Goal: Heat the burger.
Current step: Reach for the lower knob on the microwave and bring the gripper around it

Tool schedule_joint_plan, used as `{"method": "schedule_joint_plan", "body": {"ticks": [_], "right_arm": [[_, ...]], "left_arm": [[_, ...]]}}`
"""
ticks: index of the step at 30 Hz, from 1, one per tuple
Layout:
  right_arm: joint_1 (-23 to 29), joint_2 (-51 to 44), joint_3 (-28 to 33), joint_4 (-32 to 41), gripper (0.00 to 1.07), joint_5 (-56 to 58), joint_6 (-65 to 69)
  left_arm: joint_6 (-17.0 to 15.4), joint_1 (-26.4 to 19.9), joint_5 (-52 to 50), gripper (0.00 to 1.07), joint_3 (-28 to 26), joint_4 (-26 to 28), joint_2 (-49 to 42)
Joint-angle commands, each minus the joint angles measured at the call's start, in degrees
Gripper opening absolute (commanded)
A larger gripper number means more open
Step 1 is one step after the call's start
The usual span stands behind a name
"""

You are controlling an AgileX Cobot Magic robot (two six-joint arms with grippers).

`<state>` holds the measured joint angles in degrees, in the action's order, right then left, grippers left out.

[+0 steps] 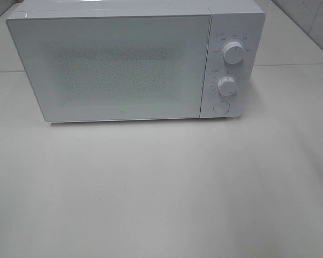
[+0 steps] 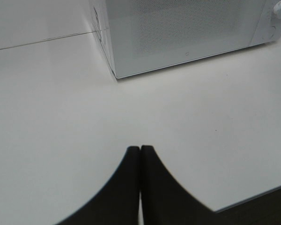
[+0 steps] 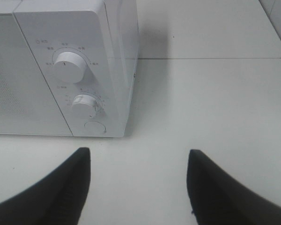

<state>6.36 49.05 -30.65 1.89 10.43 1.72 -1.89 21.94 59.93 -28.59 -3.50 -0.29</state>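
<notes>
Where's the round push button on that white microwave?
The push button sits at the lower right corner of the microwave front, on the right in the high view, just below the lower knob.

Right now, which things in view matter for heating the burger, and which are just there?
Job: microwave, door shut; upper knob; lower knob; round button. Burger not in view.
Just there: table; wall.
</notes>
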Motion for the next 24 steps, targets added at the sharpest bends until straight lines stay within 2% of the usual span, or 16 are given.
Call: {"method": "schedule_joint_plan", "body": {"ticks": [1,9,17,22,24], "right_arm": [[-0.34,6.42,-0.34,0.0,0.59,-7.96,1.03],[-0.34,16.96,-0.34,0.0,0.6,-18.79,1.6],[-0.23,27.9,-0.34,-0.34,0.62,-29.05,8.94],[3.21,33.12,-0.34,-0.86,0.62,-33.4,8.82],[7.33,36.38,-0.34,-0.86,0.64,-37.01,8.82]], "left_arm": [[0.11,-0.17,-0.63,0.0,0.23,0.52,-1.03],[0.11,-0.17,-0.63,0.0,0.23,0.52,-1.03],[0.11,-0.17,-0.63,0.0,0.23,0.52,-1.03],[0.11,-0.17,-0.63,0.0,0.23,0.52,-1.03],[0.11,-0.17,-0.63,0.0,0.23,0.52,-1.03]]}}
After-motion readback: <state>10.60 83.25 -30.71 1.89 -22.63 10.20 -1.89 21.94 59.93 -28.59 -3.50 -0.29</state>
